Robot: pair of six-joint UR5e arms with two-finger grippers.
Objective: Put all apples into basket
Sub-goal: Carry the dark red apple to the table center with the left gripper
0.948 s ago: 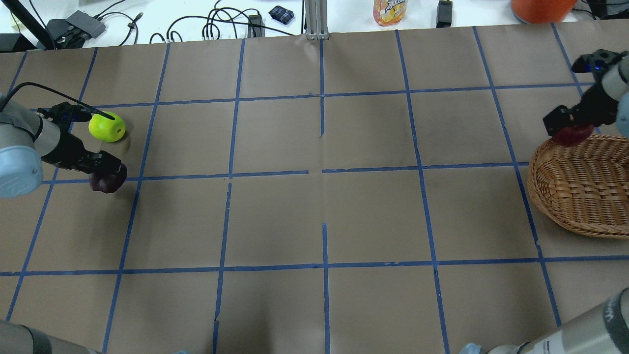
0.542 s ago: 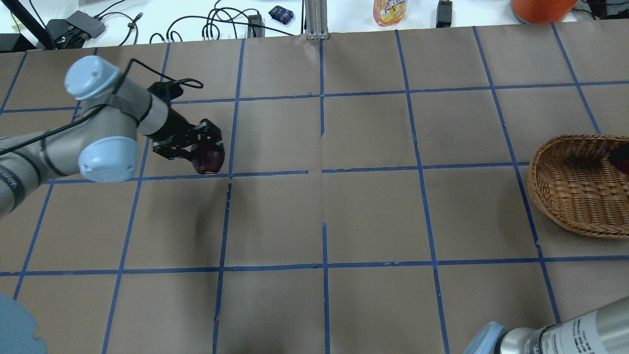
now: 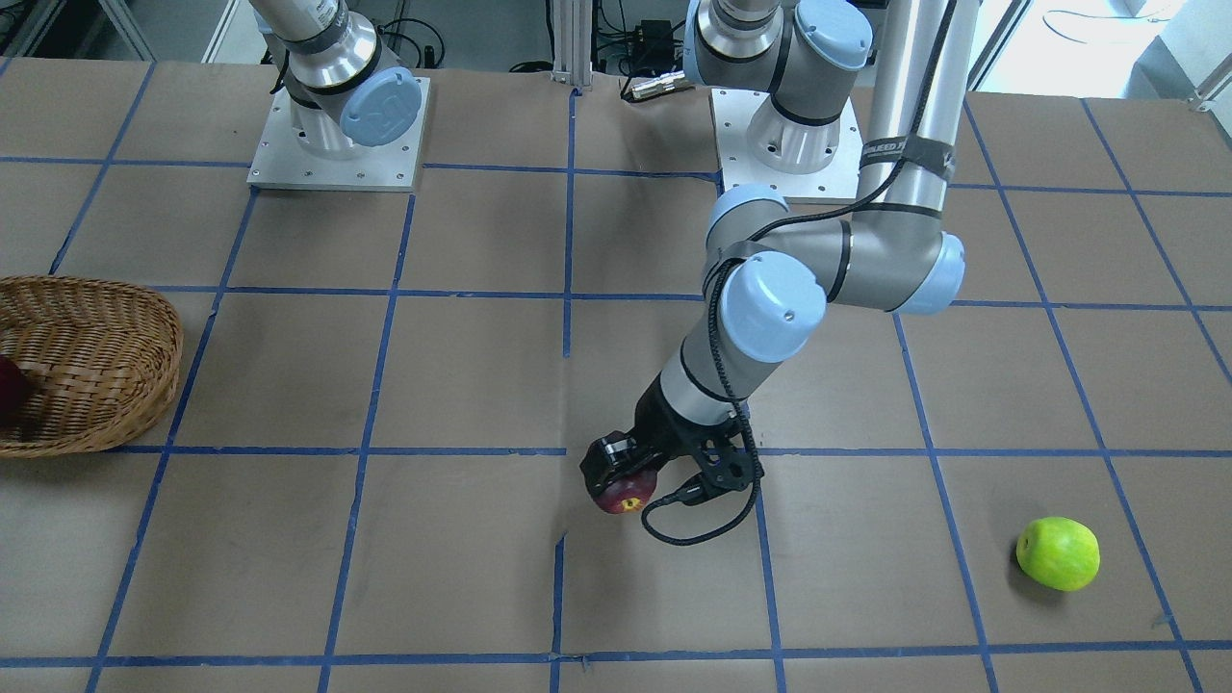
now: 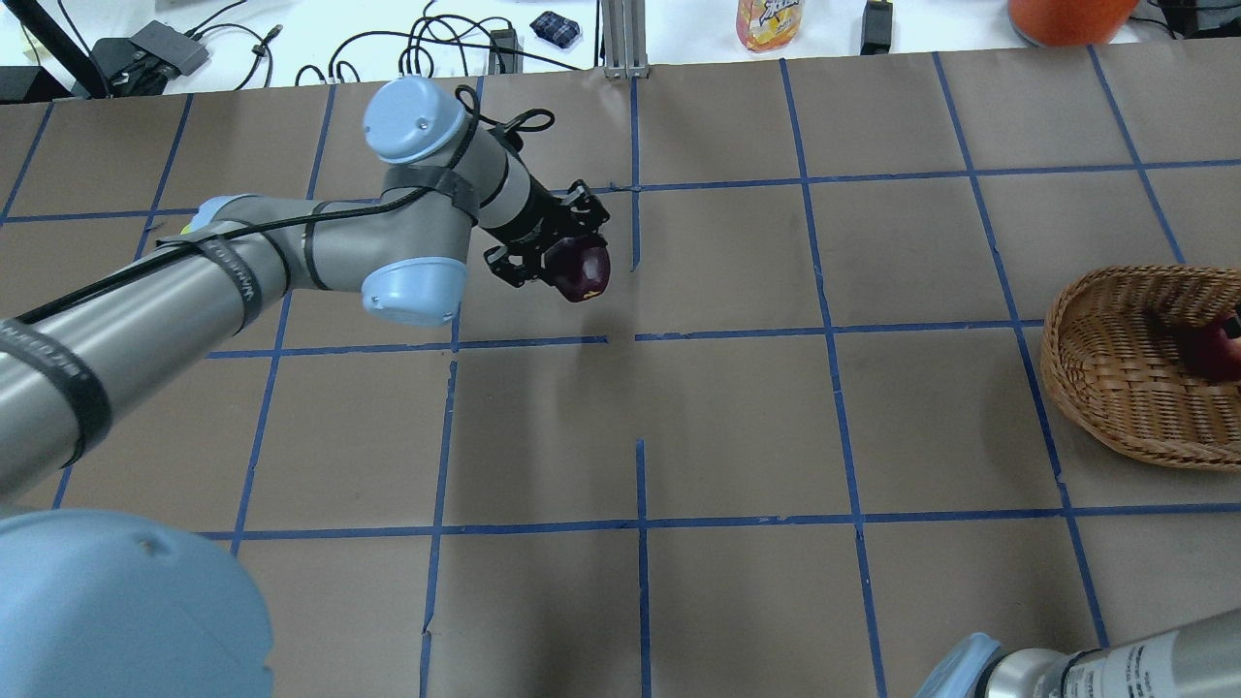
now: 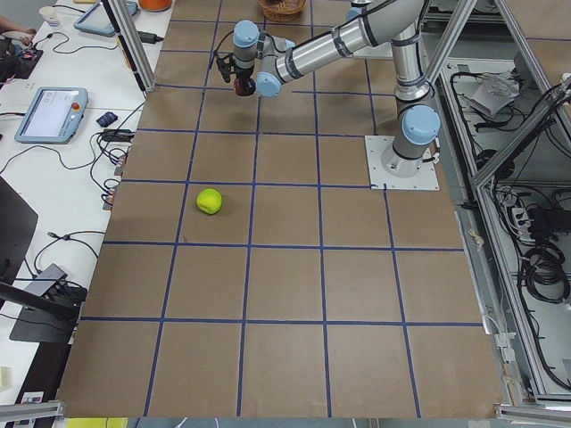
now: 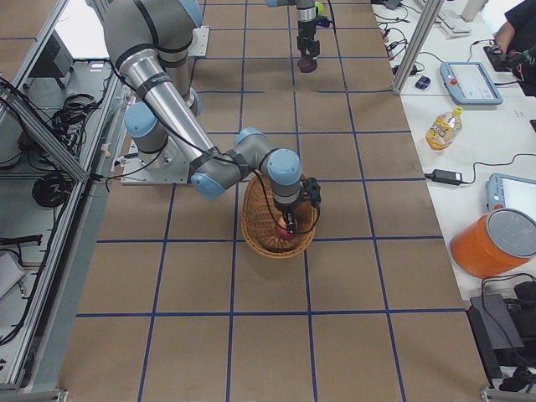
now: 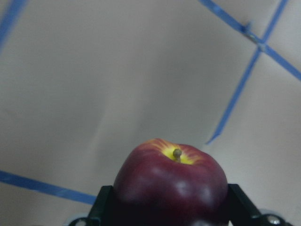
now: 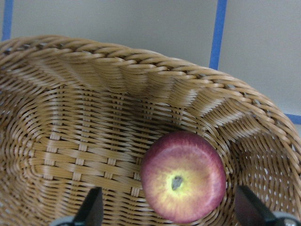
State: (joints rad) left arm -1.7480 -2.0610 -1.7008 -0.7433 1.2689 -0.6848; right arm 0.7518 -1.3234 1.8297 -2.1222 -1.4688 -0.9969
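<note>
Apples, three by our count, are spread over a table (image 4: 737, 417) covered in brown paper and ruled into squares by blue tape. Beyond its far edge runs a white bench with black cables, one yellow drink bottle (image 4: 769, 21) and one orange tub (image 6: 494, 243) with a grey lid. Aluminium posts stand at the table's edges, and racks of wiring fill the room behind the robot.

There are two red apples and one green. The first red apple (image 4: 580, 269) is clamped in the left pincer (image 7: 170, 207), whose two fingers press on its sides. It hangs off the table near the middle, on the far half, with its stem end and a yellow patch turned toward the wrist. The second red apple (image 8: 183, 182) lies inside the one basket (image 3: 115, 318), a woven wicker oval at the right end of the table. The right pincer (image 8: 170, 207) hangs over it with its fingers spread wide, one on each side of the fruit and neither touching it. The green apple (image 3: 1058, 552) sits alone on the paper at the left end, toward the far side, well apart from both arms. We count two arms, each bolted to its own metal plate at the near edge.
</note>
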